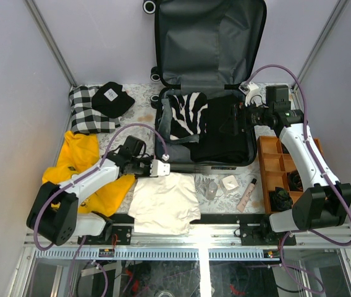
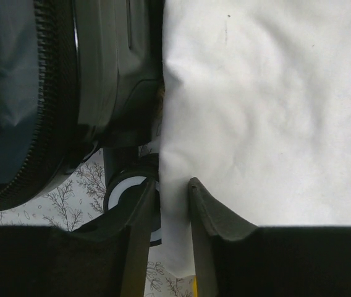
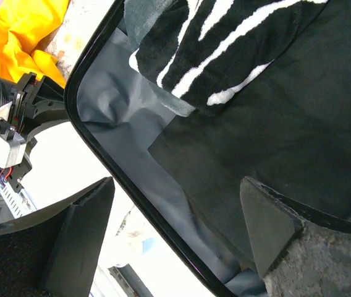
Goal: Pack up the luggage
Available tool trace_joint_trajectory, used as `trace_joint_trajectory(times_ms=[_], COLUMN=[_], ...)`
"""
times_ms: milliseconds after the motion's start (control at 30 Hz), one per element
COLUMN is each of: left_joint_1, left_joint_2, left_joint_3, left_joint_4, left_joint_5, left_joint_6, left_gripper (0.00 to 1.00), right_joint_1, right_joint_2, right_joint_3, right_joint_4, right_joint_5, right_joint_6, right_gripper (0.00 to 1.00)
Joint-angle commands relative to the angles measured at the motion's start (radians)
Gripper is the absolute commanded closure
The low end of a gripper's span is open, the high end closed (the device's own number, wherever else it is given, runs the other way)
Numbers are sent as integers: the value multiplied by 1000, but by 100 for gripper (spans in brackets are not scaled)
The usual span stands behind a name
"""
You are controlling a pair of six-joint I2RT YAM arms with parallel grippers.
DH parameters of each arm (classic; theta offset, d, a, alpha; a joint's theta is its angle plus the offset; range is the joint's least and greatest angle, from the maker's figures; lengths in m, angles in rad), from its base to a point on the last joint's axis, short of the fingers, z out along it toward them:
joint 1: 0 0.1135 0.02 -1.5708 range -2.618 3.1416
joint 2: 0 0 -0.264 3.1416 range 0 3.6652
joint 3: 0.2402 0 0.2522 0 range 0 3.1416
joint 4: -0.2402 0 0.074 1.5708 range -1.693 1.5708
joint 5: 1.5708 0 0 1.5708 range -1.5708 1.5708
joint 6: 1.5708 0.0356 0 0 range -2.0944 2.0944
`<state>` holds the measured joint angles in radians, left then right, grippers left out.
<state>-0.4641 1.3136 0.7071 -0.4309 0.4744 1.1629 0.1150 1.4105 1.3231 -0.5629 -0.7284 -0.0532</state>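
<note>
The luggage [image 1: 209,43] lies open at the back middle, its grey-lined lid standing up. Its lower half holds a zebra-print cloth [image 1: 185,114] and a black garment [image 1: 222,133]. A white garment [image 1: 163,201] lies flat on the table in front of the luggage. My left gripper [image 1: 167,167] is at the garment's far left corner, beside a suitcase wheel [image 2: 126,189]. In the left wrist view its jaws [image 2: 174,185] stand narrow, with a fold of the white garment [image 2: 262,111] between them. My right gripper [image 3: 178,182] hangs open over the luggage rim [image 3: 132,179] and the black garment [image 3: 274,124].
A yellow garment [image 1: 83,161] lies under the left arm. A checkered cloth [image 1: 89,110] and a black item [image 1: 114,98] sit at the back left. An orange compartment tray [image 1: 277,164] stands on the right. A clear bottle [image 1: 211,189], a white box [image 1: 230,183] and a tube [image 1: 247,194] lie by the luggage's front.
</note>
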Motion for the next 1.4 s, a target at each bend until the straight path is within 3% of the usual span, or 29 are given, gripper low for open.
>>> trace_joint_trajectory(times_ms=[0, 167, 467, 800, 933, 1033, 1367], left_joint_1=[-10, -26, -32, -137, -220, -295, -718], left_joint_2=[-18, -82, -289, -498, -572, -575, -466], left_joint_3=[-31, -30, -7, -52, -85, -95, -95], left_joint_4=[25, -22, -35, -377, -482, -524, -508], left_joint_5=[-18, -13, 66, 132, 143, 145, 131], left_joint_6=[17, 8, -63, 259, 352, 336, 42], left_gripper=[78, 99, 100, 100, 100, 100, 100], right_joint_1=[-5, -5, -5, -7, -6, -6, -6], right_joint_2=[-15, -15, -12, -1, 6, 13, 24], right_joint_3=[4, 4, 7, 6, 7, 10, 8], right_joint_4=[31, 34, 34, 34, 35, 35, 29], right_joint_5=[-36, -35, -27, -17, -17, -13, 10], right_joint_6=[11, 12, 9, 5, 5, 5, -4], right_gripper=[11, 12, 11, 12, 12, 12, 12])
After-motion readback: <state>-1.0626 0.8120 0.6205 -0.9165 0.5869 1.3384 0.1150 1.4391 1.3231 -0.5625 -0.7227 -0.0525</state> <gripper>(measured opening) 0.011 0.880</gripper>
